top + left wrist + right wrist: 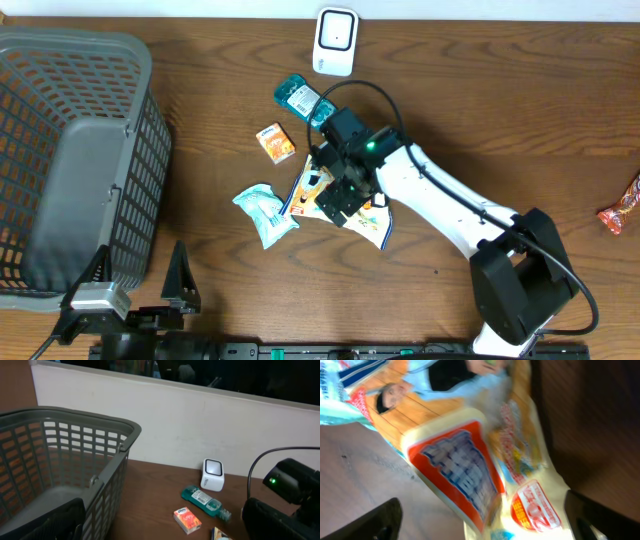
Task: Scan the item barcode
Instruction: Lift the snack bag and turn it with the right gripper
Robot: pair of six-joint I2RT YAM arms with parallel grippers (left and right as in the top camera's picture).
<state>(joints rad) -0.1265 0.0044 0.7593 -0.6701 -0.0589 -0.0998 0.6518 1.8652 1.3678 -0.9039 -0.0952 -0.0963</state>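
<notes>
a dark wooden table (500,100) stands against a plain white wall (165,425).

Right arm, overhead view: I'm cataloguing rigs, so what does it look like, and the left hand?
The right arm has white link shells between black joints and a bulky black base. Its right hand is black, with a green light glowing at the wrist and a thin black cable looping above. The left hand shows two dark, wedge-shaped fingers.

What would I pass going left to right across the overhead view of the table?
Grey basket → pale blue packet → white scanner → red wrapper at the right edge.
</notes>
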